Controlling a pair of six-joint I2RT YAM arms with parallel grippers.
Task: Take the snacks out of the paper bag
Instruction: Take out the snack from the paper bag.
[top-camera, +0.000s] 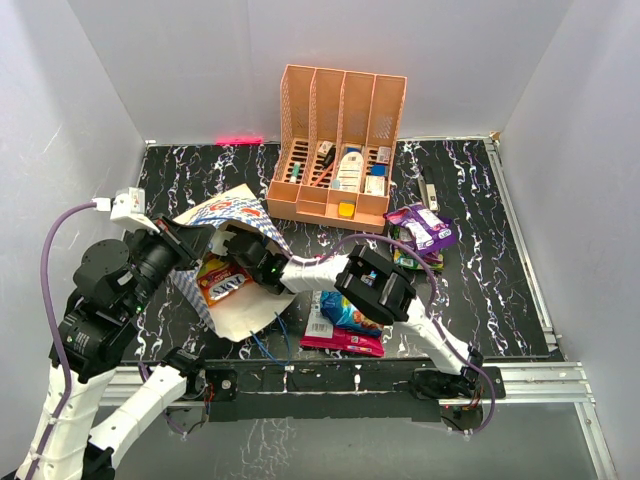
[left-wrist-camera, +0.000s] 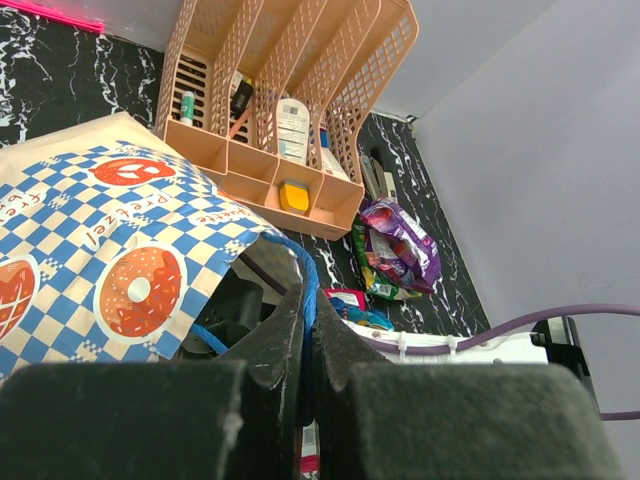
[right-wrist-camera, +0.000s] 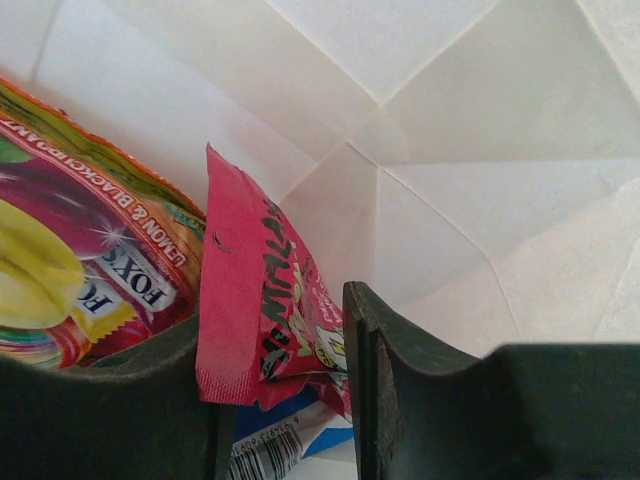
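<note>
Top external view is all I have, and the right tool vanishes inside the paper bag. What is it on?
Observer: The right tool has a pink packet between its fingers; whether it is clamped, I cannot tell.
Operator: Anything else hidden in there?
Observer: A blue-and-white wrapper with a barcode shows at the pink packet's lower end.
Operator: And the left tool?
Observer: The left tool is shut on the bag's blue string handle.

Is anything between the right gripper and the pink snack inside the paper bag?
Nothing visible does. The pink snack sits between the fingers of the right gripper; a yellow-and-purple packet lies beside it, not in between.
</note>
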